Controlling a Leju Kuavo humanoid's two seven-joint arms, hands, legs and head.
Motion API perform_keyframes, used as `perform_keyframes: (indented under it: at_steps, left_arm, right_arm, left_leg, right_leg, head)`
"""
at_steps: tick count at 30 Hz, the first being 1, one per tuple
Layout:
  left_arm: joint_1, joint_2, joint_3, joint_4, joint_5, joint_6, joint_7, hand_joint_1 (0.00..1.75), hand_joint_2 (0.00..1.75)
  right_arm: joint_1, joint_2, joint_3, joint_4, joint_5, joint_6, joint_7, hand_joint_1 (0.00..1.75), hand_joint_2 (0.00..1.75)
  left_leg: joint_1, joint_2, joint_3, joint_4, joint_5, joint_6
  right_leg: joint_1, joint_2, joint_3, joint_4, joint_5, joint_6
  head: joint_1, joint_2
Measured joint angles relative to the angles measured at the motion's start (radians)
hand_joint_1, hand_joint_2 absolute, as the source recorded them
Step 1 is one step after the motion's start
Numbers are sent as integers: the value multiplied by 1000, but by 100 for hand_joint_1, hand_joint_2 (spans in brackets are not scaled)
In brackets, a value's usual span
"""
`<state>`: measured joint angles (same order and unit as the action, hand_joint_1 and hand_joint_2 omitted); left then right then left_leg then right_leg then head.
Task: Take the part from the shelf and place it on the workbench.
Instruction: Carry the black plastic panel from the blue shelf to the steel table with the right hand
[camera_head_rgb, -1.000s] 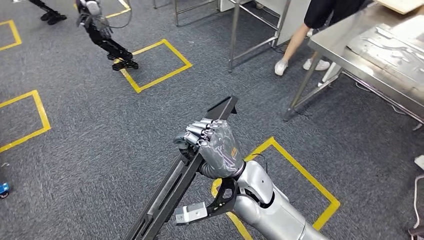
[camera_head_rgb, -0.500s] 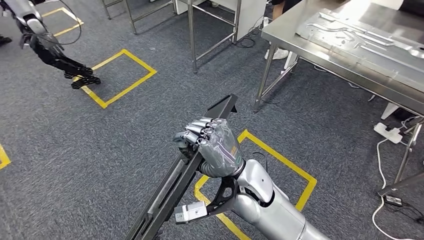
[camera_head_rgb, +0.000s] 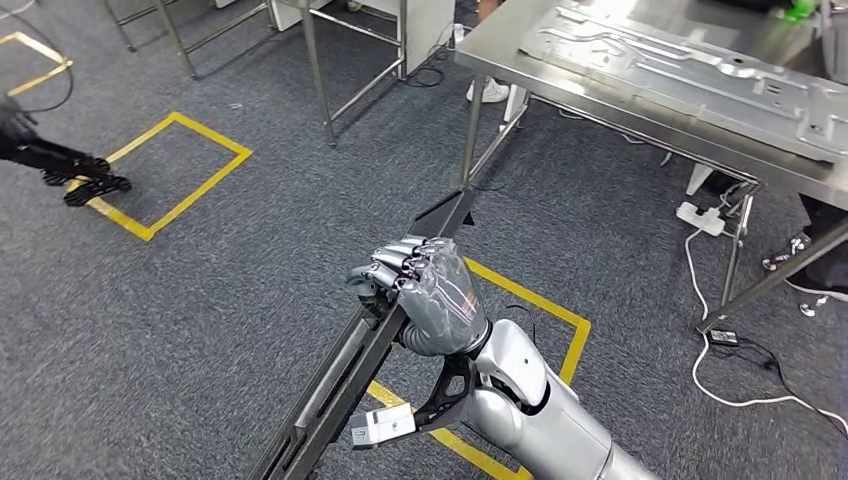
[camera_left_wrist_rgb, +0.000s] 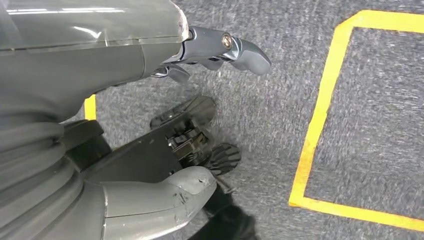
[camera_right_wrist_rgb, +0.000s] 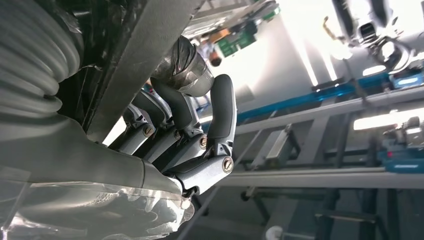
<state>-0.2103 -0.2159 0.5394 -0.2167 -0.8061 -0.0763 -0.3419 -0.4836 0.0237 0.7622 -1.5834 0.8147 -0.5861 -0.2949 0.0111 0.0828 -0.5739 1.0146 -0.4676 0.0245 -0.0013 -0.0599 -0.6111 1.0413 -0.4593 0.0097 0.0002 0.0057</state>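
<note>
Black and long, the part (camera_head_rgb: 352, 370), gripped tight near its far end by the right hand (camera_head_rgb: 425, 295), fingers (camera_right_wrist_rgb: 175, 117) wrapped round the bar. Held up in the air, slanting, far tip pointing toward the steel workbench (camera_head_rgb: 520, 75), near tip down close to the robot's body. Not yet on the workbench, well apart from it.

Left hand (camera_left_wrist_rgb: 100, 165) hanging low over the grey carpet (camera_left_wrist_rgb: 380, 140), holding nothing, fingers loose and apart.

Could go wrong from here:
- Far tip could bump the workbench leg (camera_head_rgb: 472, 128) or its edge, because some bar sticks out past the hand.
- Could swing or tip in the grip, with one hand only and lots of bar on the near side.
- Could land on the flat metal sheets (camera_head_rgb: 690, 80) already lying on the workbench and scrape or slide off.
- White cable (camera_head_rgb: 720, 380) on the floor beside the workbench, maybe a trip for walking feet.
</note>
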Motion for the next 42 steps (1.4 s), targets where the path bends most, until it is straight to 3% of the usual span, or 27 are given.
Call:
perform_keyframes:
  at_steps: [1, 3, 5, 6, 8, 9, 10, 11, 12, 14, 15, 16, 19, 20, 22, 24, 26, 27, 28, 30, 32, 35, 37, 40, 41, 42]
  left_arm:
    - [-1, 0, 0, 0, 0, 0, 0, 0, 175]
    - [-1, 0, 0, 0, 0, 0, 0, 0, 175]
    - [-3, 0, 0, 0, 0, 0, -1, 0, 175]
    - [-3, 0, 0, 0, 0, 0, -1, 0, 175]
    - [-1, 0, 0, 0, 0, 0, -2, 0, 175]
    - [1, 0, 0, 0, 0, 0, -3, 0, 175]
    - [3, 0, 0, 0, 0, 0, -3, 0, 175]
    - [4, 0, 0, 0, 0, 0, -3, 0, 175]
    - [3, 0, 0, 0, 0, 0, -3, 0, 175]
    - [3, 1, 0, 0, 0, 1, -4, 0, 175]
    - [3, 1, 0, 0, 0, 1, -5, 0, 175]
    - [3, 1, 0, 0, 0, 2, -5, 0, 175]
    - [3, 1, 0, 0, -1, 3, -6, 0, 175]
    - [2, 0, -1, 0, -1, 3, -6, 0, 175]
    - [0, -3, -1, 0, -1, 4, -6, 0, 175]
    - [0, -3, -2, 0, -2, 5, -7, 0, 175]
    - [3, -2, -2, 0, -3, 7, -7, 0, 175]
    - [3, -1, -2, 0, -3, 8, -7, 0, 175]
    - [3, -1, -3, 0, -3, 8, -8, 0, 175]
    - [2, -2, -4, 0, -3, 9, -9, 0, 175]
    - [0, -2, -5, 0, -3, 11, -10, 0, 175]
    - [0, -2, -5, 0, 0, 13, -10, 0, 175]
    - [-1, -2, -5, 0, 2, 12, -10, 0, 175]
    - [1, -2, -5, 0, 8, 10, -10, 0, 175]
    - [3, -2, -5, 0, 9, 9, -9, 0, 175]
    - [4, -2, -5, 0, 10, 8, -9, 0, 175]
  right_arm:
    - [0, 0, 0, -1, 0, 0, 0, 175, 175]
    - [0, 0, 0, -2, 1, 0, 0, 175, 175]
    - [0, -1, 0, -3, 1, -1, 0, 175, 175]
    - [-1, 0, 0, -4, 1, -1, 0, 175, 175]
    - [-1, 1, 0, -4, 1, 0, 0, 175, 175]
    - [0, 1, 0, -4, 1, 0, 0, 175, 175]
    - [1, 1, 0, -4, 1, 0, 0, 175, 175]
    - [2, 1, 0, -4, 1, 0, 0, 175, 175]
    - [2, 1, 0, -4, 1, 0, 0, 175, 175]
    - [2, 1, 0, -4, 1, 0, 0, 175, 175]
    - [1, 1, 0, -4, 1, 0, 0, 175, 175]
    - [2, 1, 0, -4, 1, 0, 0, 175, 175]
    - [4, 1, 0, -4, 1, -1, 0, 175, 175]
    - [4, 1, 0, -4, 1, -1, 0, 175, 175]
    - [2, 1, 0, -4, 1, -1, 0, 175, 175]
    - [-1, 1, 0, -3, 1, 0, 0, 175, 175]
    - [-1, 1, 0, 1, 1, 0, 0, 175, 175]
    - [0, 1, 0, 3, 1, 0, 0, 175, 175]
    - [0, 1, 0, 5, 1, 0, 0, 175, 175]
    - [-1, 1, 0, 7, 2, 0, 0, 175, 175]
    - [-3, 1, 0, 7, 3, 0, 0, 175, 175]
    - [-4, 1, 0, 10, 4, -1, 0, 175, 175]
    - [-5, 3, 0, 11, 4, -1, 0, 175, 175]
    - [-7, 6, 0, 14, 4, 0, 0, 175, 175]
    - [-7, 6, 0, 16, 4, 0, 0, 175, 175]
    - [-6, 6, 0, 17, 4, 0, 0, 175, 175]
  left_leg:
    - [-2, 8, 1, 1, -2, -5]
    - [-5, 24, 4, -2, -5, -15]
    - [-3, 4, 0, 21, -29, -26]
    - [-2, -19, -15, 61, -56, -30]
    - [0, -61, -70, 193, -121, -34]
    - [0, -70, -99, 253, -142, -34]
    - [0, -73, -116, 285, -144, -34]
    - [1, -74, -116, 280, -127, -33]
    - [1, -79, -99, 236, -92, -31]
    - [5, -121, -45, 102, -24, -25]
    - [7, -142, -24, 53, -8, -22]
    - [7, -157, -14, 27, -4, -19]
    - [3, -141, -10, 18, -5, -9]
    - [5, -132, -9, 14, -2, -4]
    - [9, -111, -4, 3, 4, 6]
    - [7, -87, -2, -1, 5, 13]
    - [5, -67, -4, 0, 4, 16]
    - [5, -60, -4, 0, 3, 16]
    - [5, -53, -4, 1, 3, 15]
    - [5, -46, -2, 2, 1, 12]
    - [1, -44, -3, 5, -1, 4]
    - [-1, -41, -4, 4, -3, -14]
    - [2, -51, -14, 32, -26, -25]
    - [4, -71, -92, 200, -111, -34]
    - [4, -73, -118, 253, -126, -36]
    - [4, -73, -130, 274, -122, -37]
  right_leg:
    - [4, -5, 6, -15, -1, -4]
    - [4, 17, 4, -17, 3, -12]
    - [-2, 37, 6, -24, 10, -22]
    - [-6, 47, 7, -27, 13, -27]
    - [-7, 68, 5, -27, 14, -32]
    - [-6, 81, 5, -25, 14, -33]
    - [-5, 94, 4, -22, 14, -33]
    - [-5, 107, 3, -19, 13, -33]
    - [-5, 120, 3, -16, 12, -33]
    - [-5, 146, -1, -9, 10, -29]
    - [-5, 158, -5, -6, 10, -25]
    - [-6, 169, -11, -4, 12, -19]
    - [-10, 196, -19, -8, 20, -2]
    - [-11, 196, -21, -7, 20, 2]
    - [-7, 151, -38, 30, -6, 9]
    - [-7, 92, -87, 134, -63, 18]
    - [-11, 71, -137, 237, -104, 23]
    - [-13, 66, -140, 248, -99, 24]
    - [-14, 63, -124, 222, -77, 23]
    - [-13, 55, -52, 96, -20, 17]
    - [-7, 47, -2, 3, 4, 8]
    - [-3, 49, 5, -17, 4, -5]
    - [-8, 52, 9, -24, 9, -17]
    - [-9, 57, 11, -27, 9, -30]
    - [-8, 60, 11, -25, 8, -31]
    - [-8, 63, 10, -23, 7, -31]
  head:
    - [0, 0]
    - [0, 0]
    - [0, 0]
    - [0, 0]
    - [0, 0]
    - [0, 0]
    - [0, 0]
    - [0, 0]
    - [0, 0]
    - [0, 0]
    - [0, 0]
    - [0, 0]
    - [0, 0]
    - [0, 0]
    - [3, 0]
    - [6, 0]
    - [6, 0]
    - [6, 0]
    - [6, 0]
    - [6, 0]
    - [6, 0]
    - [6, 0]
    - [5, 0]
    - [5, 0]
    - [5, 0]
    - [5, 0]
